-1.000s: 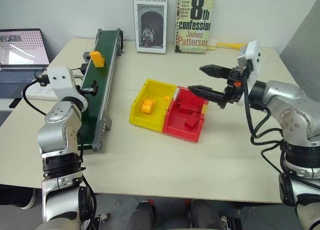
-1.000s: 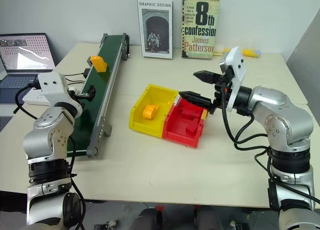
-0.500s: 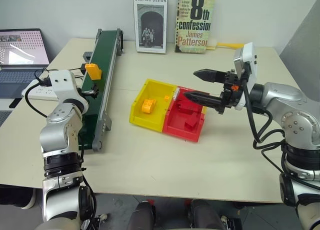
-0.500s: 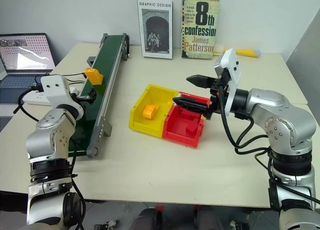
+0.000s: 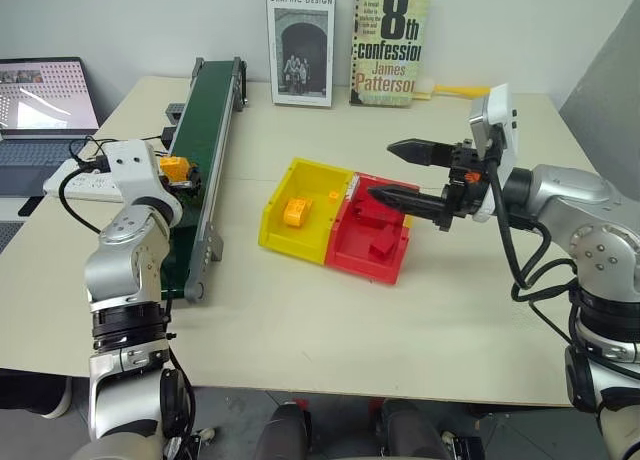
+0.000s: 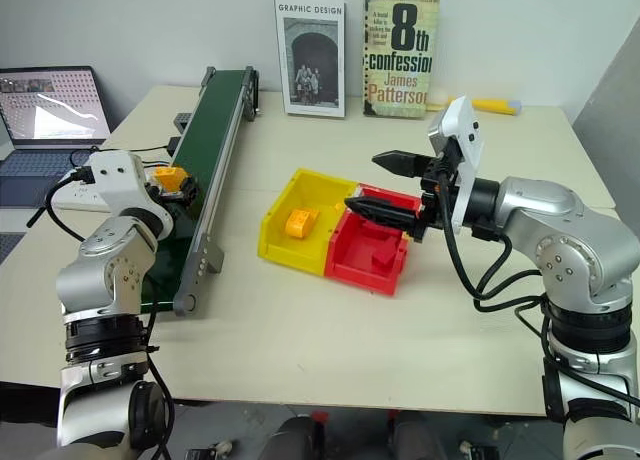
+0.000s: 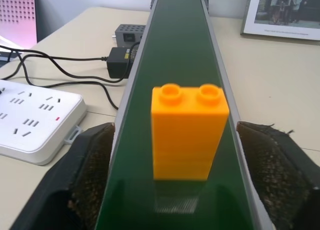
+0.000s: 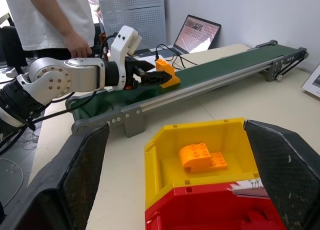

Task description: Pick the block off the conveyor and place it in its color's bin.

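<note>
Pale tabletop (image 5: 330, 310) is your work area, with a grey wall behind it. Your orange block (image 7: 189, 130) stands upright on the green conveyor (image 5: 205, 110), about midway along it on the left side. Your left gripper (image 7: 182, 190) has one finger on each side of the block, and neither finger touches it, so that pincer is wide and holds nothing. To the right of the belt sits the yellow bin (image 5: 275, 225), joined to a red bin (image 5: 385, 265). Another orange block (image 5: 294, 212) already lies inside the yellow one. Your right gripper (image 5: 398, 172) hangs over the red bin with its fingers spread wide and empty. Now think about what could go wrong. If the belt is running, the block may slide past your fingers before you squeeze. If you squeeze off to one side, you may tip the tall block over or push it off the edge. The two bins touch, so a drop made too far right would land in the red one. Your right arm is close to the bins and could get in the way. Two books (image 5: 390, 45) lean on the far wall, a laptop (image 5: 45, 95) and a white power strip (image 7: 35, 120) sit far left, and a person (image 8: 55, 15) stands by the table.
</note>
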